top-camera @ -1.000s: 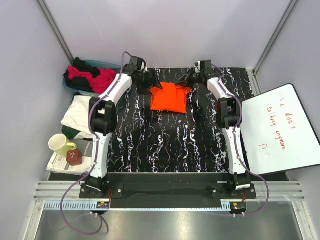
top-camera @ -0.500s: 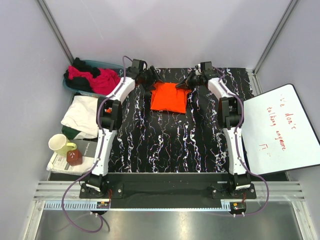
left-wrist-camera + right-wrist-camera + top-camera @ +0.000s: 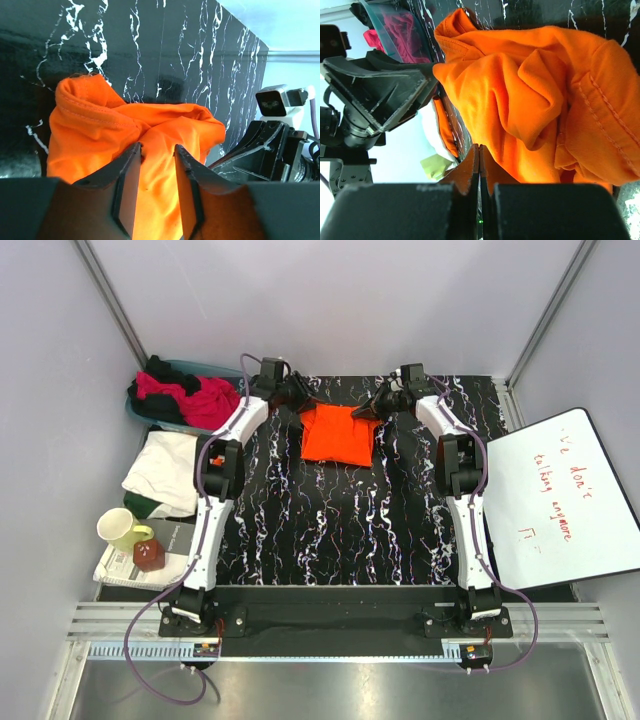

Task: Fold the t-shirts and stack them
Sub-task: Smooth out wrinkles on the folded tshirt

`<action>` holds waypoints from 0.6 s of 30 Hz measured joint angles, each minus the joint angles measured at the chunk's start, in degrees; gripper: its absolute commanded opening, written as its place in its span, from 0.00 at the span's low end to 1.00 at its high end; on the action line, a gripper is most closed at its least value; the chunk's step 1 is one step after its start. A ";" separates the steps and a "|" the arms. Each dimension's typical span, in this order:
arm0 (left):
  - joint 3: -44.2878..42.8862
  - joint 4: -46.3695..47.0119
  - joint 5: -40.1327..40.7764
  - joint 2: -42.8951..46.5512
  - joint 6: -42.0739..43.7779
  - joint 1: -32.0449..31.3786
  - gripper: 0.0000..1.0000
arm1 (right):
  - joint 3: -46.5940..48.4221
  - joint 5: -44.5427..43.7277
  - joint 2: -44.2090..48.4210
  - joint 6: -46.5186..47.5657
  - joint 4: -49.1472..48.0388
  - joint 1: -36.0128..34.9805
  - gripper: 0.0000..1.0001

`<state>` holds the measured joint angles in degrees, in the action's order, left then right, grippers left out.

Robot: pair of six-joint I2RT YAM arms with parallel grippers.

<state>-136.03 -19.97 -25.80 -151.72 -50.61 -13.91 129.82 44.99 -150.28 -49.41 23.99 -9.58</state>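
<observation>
The orange t-shirt (image 3: 337, 435) lies bunched and partly folded on the black marbled counter (image 3: 330, 530), and everything else is placed from it. The left claw (image 3: 300, 402) sits at the shirt's far left corner. In its wrist view the two fingers (image 3: 127, 190) stand a narrow gap apart with orange cloth showing through the gap. Whether any cloth is actually pinched there cannot be told. The right claw (image 3: 378, 405) is at the shirt's far right corner, with its jaws pressed tight together on the edge of the orange cloth, which bulges in folds right in front of its camera.

Left of the orange shirt, off the counter's edge, a magenta-pink shirt (image 3: 205, 400) and a black shirt (image 3: 160, 370) are heaped in a teal basket (image 3: 195, 365). A white shirt (image 3: 165, 465) lies folded just nearer than the basket. Well to the shirt's right a white board (image 3: 560, 500) with red handwriting lies flat. A pale yellow mug (image 3: 120, 528) stands nearer and to the left, beyond the white shirt.
</observation>
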 measured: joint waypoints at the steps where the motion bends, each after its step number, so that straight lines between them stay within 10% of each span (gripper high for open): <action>1: 0.00 0.35 -0.22 -0.22 -0.28 -0.02 0.41 | 0.00 0.00 0.00 0.04 0.00 0.00 0.00; 5: 0.00 0.90 -1.40 -0.81 -0.94 -0.07 0.33 | 0.00 -0.02 -0.02 0.13 0.35 0.00 0.00; 8: 0.00 1.77 -1.86 -1.14 -1.70 -0.07 0.00 | 0.02 -0.31 -0.02 0.13 0.66 0.00 0.00; 18: 0.22 4.35 -2.16 -1.18 -3.41 1.05 0.00 | -0.46 -1.62 -0.02 0.83 1.18 0.00 0.00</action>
<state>-135.81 -15.62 -27.97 -152.90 -54.02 -12.86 129.36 43.38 -150.30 -48.58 25.17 -9.58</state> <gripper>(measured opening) 0.012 0.007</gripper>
